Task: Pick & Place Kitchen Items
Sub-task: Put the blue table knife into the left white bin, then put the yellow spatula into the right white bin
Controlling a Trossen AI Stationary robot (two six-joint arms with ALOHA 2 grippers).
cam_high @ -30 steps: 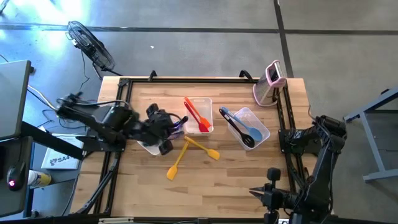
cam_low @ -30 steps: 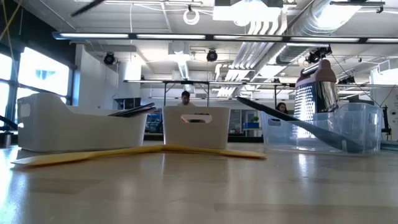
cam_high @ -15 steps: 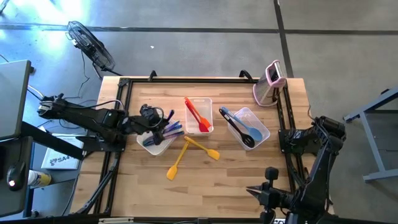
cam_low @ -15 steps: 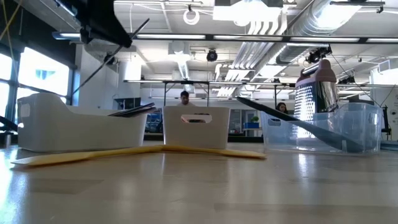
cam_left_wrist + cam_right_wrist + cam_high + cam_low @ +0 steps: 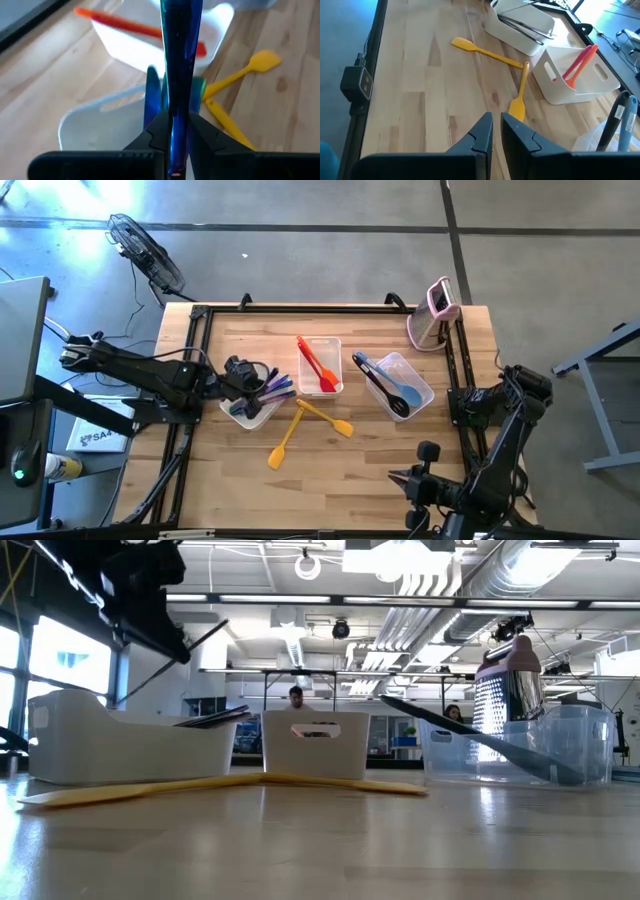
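My left gripper [image 5: 248,379] is shut on a dark blue-purple utensil [image 5: 178,45] above the left white tub [image 5: 245,416]. It also shows in the low view [image 5: 172,640], high at the left. More dark blue-purple utensils lie in that tub. Red and orange utensils [image 5: 318,366] lie in the middle white tub [image 5: 331,343]. Black and blue utensils [image 5: 388,388] lie in the clear tub [image 5: 423,385]. Two yellow spatulas [image 5: 300,426] lie crossed on the table. My right gripper [image 5: 495,125] is shut and empty near the table's near right corner [image 5: 395,477]. My left gripper pinches the utensil's slim handle [image 5: 177,107] between its two fingers. The handle runs along the fingers and reaches out well past their tips. The utensil is lifted above the left tub and slants in the low view [image 5: 215,633]. Whether its lower end touches the tub I cannot tell.
The upright pink-and-white gadget [image 5: 433,315] stands at the far right. A black rail frame [image 5: 200,340] edges the table on the left, far and right sides. Bare wood [image 5: 330,480] lies between the yellow spatulas and the near edge.
My left gripper has drawn back toward the table's left edge from over the left tub and has come down into the low view, carrying the blue-purple utensil, which now slants above the tub. My right gripper has edged a little toward the table's left.
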